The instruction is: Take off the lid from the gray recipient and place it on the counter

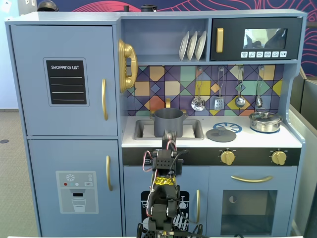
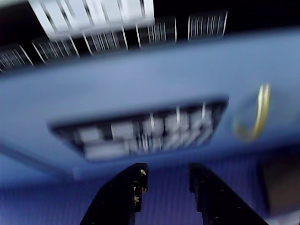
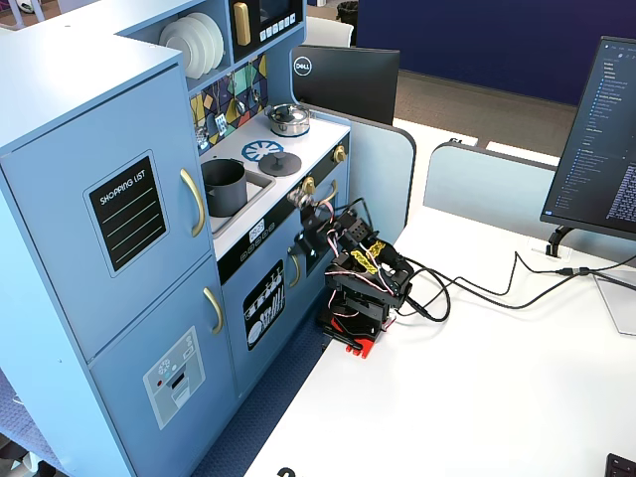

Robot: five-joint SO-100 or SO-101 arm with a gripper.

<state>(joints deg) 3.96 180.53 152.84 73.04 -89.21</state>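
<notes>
The gray recipient (image 1: 168,122) stands open in the sink recess with no lid on it; it also shows in the other fixed view (image 3: 224,186). The dark-gray lid (image 1: 221,133) lies flat on the white counter (image 1: 257,140) beside the burner print, also seen from the side (image 3: 283,161). My gripper (image 1: 170,136) is in front of the counter's edge, below the pot and apart from both (image 3: 306,204). In the wrist view the gripper (image 2: 166,178) is open and empty, facing a blurred blue cabinet door.
A shiny silver pot (image 1: 265,121) with its own lid stands at the counter's right end. Gold knobs (image 1: 227,157) line the front panel. The arm's base (image 3: 353,308) sits on a white table with cables; a monitor (image 3: 601,139) stands at the right.
</notes>
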